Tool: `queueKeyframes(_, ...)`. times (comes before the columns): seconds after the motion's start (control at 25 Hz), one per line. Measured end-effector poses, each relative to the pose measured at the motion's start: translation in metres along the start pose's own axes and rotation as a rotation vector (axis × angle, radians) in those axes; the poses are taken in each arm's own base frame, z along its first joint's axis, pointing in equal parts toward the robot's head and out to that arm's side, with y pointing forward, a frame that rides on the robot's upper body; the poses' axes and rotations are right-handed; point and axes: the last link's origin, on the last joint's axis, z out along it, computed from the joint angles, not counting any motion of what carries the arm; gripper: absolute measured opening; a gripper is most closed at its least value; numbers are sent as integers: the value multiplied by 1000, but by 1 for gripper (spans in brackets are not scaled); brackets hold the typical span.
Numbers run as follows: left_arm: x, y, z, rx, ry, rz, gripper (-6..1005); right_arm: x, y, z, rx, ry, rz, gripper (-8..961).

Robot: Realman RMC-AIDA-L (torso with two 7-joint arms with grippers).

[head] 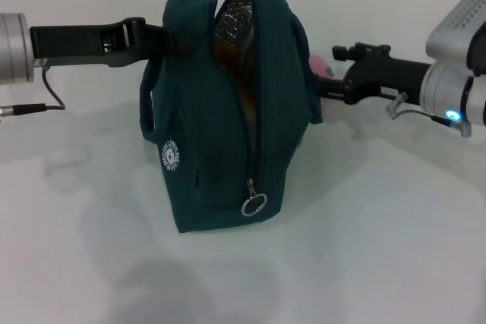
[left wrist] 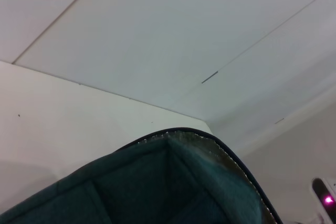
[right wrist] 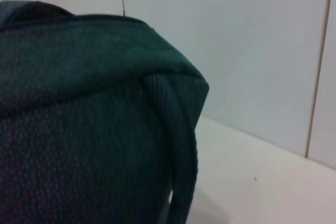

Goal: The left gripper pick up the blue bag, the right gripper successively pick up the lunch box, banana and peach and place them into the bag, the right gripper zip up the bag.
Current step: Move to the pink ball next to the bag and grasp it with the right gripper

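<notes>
Blue bag (head: 220, 119), a large dark teal fabric lunch bag, stands upright in the middle of the white table (head: 364, 263), its narrow end facing the head camera. Its top is gaping open, showing shiny lining (head: 231, 17) inside, and the zip (head: 251, 134) runs down the facing end, open nearly all the way down to the ring pull. One rope-like handle (head: 146, 100) loops out on the left side and another (head: 310, 73) on the right.

Left arm reaches in level from the left edge, and the left gripper (head: 168, 39) meets the bag's upper left side near the rim; its fingertips are hidden against the fabric, so whether it is clamped on the bag cannot be told. The left wrist view shows only the bag's curved rim and inner lining below a pale wall.

Right arm reaches in from the right, and the right gripper (head: 328, 85) ends just beside the bag's right side, by the handle; whether its fingers are open or closed cannot be told. A bit of pink, the peach (head: 320, 65), peeks out between the bag and that gripper.

Small round white logo (head: 171, 157) sits low on the bag's left face, and the silver ring pull (head: 254, 204) hangs near the bottom of the zip
</notes>
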Motion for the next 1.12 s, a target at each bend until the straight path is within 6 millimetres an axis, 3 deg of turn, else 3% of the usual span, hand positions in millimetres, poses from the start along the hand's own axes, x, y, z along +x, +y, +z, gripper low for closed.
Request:
queueKeyframes(0.84, -1, 2, 5, -8, 4, 3, 53, -3, -6, 13, 35, 45, 23, 710)
queueKeyframes(1.12, -1, 1, 5, -6, 4, 4, 53, 0, -4, 14, 32, 56, 20, 638)
